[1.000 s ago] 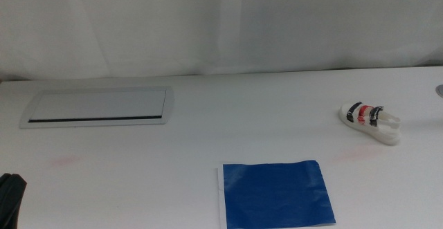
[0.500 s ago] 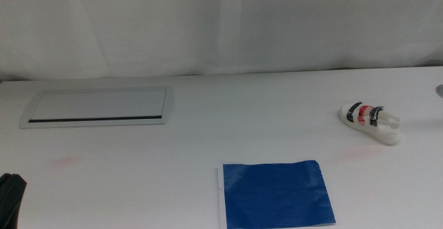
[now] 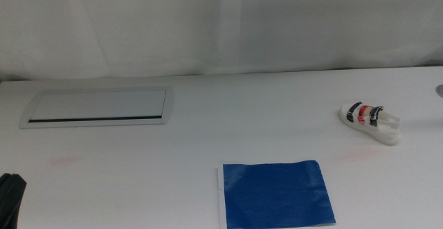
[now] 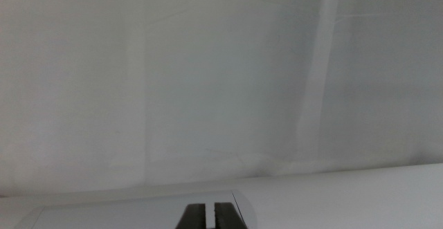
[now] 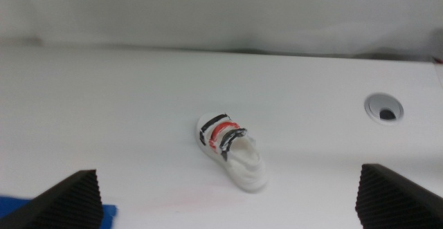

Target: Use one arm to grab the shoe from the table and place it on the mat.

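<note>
The shoe point(image 3: 370, 122), a small white sandal with two navy straps and one red, lies on the white table point(image 3: 208, 139) at the far right. It also shows in the right wrist view point(image 5: 225, 142), ahead of my right gripper point(image 5: 225, 187), whose jaws stand wide open and empty, well short of it. The blue mat point(image 3: 277, 194) lies flat at the front centre, to the left of the shoe; a corner shows in the right wrist view point(image 5: 8, 215). My left gripper point(image 3: 10, 200) waits at the front left corner; in the left wrist view point(image 4: 208, 215) its jaws are together.
A grey inset panel point(image 3: 97, 106) lies in the table at the back left. A round cable hole point(image 5: 384, 108) sits beyond the shoe near the right edge. A white curtain point(image 3: 221, 21) backs the table. Faint pink smudges point(image 3: 66, 161) mark the top.
</note>
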You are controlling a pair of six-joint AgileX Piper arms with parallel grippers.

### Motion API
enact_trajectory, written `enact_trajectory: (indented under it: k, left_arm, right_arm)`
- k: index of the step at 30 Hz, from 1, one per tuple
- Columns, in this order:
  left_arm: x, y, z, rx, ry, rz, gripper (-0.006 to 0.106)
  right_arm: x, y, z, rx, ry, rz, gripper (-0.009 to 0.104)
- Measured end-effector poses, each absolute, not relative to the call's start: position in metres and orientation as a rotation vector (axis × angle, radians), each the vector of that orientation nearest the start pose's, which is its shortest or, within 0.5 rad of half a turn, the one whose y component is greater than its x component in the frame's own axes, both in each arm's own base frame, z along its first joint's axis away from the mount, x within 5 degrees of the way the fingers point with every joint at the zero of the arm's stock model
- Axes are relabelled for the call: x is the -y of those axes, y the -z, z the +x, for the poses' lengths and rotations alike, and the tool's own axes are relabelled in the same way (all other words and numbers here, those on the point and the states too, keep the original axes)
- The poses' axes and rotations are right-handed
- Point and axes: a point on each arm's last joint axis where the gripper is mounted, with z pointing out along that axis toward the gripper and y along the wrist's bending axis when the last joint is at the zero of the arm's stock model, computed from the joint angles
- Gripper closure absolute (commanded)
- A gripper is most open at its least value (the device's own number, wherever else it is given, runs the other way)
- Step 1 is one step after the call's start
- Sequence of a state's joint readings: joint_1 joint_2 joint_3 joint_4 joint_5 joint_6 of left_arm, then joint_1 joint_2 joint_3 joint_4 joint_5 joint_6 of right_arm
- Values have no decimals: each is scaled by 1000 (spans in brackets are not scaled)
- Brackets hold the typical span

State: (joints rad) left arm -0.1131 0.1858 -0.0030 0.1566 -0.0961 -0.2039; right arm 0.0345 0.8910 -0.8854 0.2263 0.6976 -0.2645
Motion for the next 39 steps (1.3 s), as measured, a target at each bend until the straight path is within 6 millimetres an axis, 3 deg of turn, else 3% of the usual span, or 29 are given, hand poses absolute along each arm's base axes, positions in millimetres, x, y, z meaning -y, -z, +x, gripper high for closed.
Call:
enact_trajectory:
  k: [1, 7, 10, 11, 13, 20, 27, 39]
  left_arm:
    - [9, -211, 72, -1572, 138, 63, 103]
    - [9, -211, 72, -1572, 138, 63, 103]
    - [9, -211, 72, -1572, 138, 63, 103]
    - [9, -211, 72, -1572, 138, 63, 103]
    - [9, -211, 72, -1572, 138, 63, 103]
    - [9, -211, 72, -1572, 138, 63, 103]
    - [10, -211, 72, -1569, 139, 63, 103]
    - [10, -211, 72, -1569, 139, 63, 103]
  right_arm:
    - [-21, -363, 194, -2191, -106, -295, -6]
    - [-27, -365, 256, -2287, -74, -551, -6]
    - [-29, -356, 285, -2347, -78, -655, -6]
    - [-30, -344, 305, -2390, -85, -722, -6]
    - [-31, -333, 318, -2407, -81, -794, -6]
    - [-32, -280, 352, -2461, -78, -1025, -6]
    - [-30, -227, 378, -2508, -68, -1118, -6]
    - [-29, -189, 392, -2544, -67, -1142, -6]
